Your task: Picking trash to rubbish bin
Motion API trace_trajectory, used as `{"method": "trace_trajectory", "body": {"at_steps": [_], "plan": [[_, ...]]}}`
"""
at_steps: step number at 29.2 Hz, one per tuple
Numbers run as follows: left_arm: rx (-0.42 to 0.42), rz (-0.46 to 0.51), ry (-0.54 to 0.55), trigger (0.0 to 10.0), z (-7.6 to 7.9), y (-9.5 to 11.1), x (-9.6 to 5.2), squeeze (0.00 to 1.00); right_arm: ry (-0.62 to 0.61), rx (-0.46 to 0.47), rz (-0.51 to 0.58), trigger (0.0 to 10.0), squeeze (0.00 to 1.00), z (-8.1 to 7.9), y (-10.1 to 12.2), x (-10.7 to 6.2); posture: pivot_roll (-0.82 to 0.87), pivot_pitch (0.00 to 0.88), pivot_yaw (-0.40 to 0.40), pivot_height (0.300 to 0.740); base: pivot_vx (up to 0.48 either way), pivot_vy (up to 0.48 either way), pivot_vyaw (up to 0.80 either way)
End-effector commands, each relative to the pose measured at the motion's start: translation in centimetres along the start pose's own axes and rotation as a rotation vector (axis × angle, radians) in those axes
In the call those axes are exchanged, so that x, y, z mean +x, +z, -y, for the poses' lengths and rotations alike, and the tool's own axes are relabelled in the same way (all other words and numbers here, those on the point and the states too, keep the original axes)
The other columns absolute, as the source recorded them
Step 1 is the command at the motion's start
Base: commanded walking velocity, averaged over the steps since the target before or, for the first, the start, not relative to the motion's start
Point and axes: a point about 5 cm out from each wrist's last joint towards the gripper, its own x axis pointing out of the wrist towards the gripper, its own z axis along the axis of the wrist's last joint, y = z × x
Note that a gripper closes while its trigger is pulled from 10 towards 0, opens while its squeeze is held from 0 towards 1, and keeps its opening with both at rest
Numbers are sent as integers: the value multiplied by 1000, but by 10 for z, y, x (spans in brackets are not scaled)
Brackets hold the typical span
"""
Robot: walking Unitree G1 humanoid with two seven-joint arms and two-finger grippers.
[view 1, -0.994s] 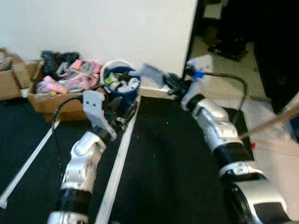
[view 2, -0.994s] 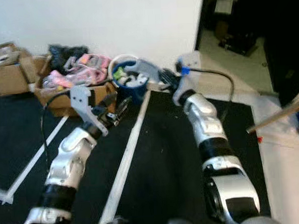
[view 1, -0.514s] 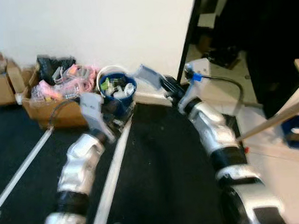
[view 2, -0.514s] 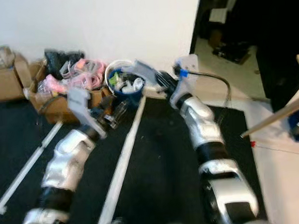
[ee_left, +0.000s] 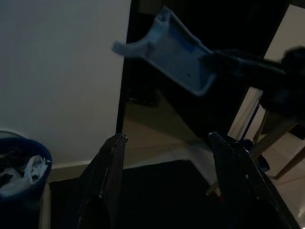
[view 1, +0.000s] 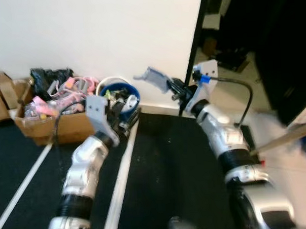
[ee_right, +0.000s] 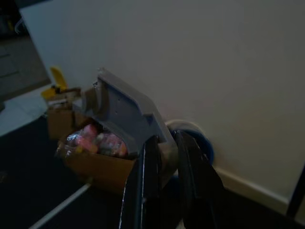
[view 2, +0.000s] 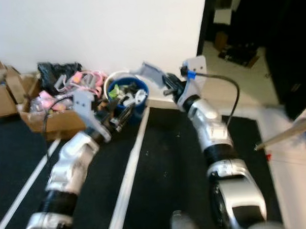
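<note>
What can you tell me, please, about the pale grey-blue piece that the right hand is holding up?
The grey-blue piece looks like a flat, rigid plastic fragment with a raised rim and a narrow curved tab at its far end. The right hand pinches its near edge, fingers shut on it. It is held tilted in the air before the white wall, beside and above the full blue bin; nothing else touches it.

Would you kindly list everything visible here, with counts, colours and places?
Grey flat plastic piece: one, held up near the white wall, right of the bin.
Round blue rubbish bin: one, white-rimmed, full of trash, against the wall.
Brown cardboard boxes: two, one holding pink and black items, left of the bin.
White floor strips: two, across the black mat.
Black floor mat: one, underfoot.
Right gripper: jaws shut on the grey piece.
Left gripper: jaws open, in front of the bin.
</note>
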Motion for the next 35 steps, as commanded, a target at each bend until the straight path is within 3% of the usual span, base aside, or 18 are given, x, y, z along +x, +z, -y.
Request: {"method": "trace_trajectory", "body": {"at_steps": [1, 7, 35], "plan": [[6, -10, 13, 10000, -3, -1, -4, 0, 11, 15, -5, 10000, 0, -4, -2, 1, -66, 0, -41, 740, 469, 0, 0], [9, 1, 14, 10000, -3, 0, -4, 0, 17, 2, -8, 10000, 0, -5, -2, 1, -70, 0, -36, 740, 246, 0, 0], [10, 12, 10, 10000, -1, 0, -5, 0, 37, -36, -11, 10000, 0, -8, -3, 1, -69, 0, -40, 740, 0, 0, 775]]}}
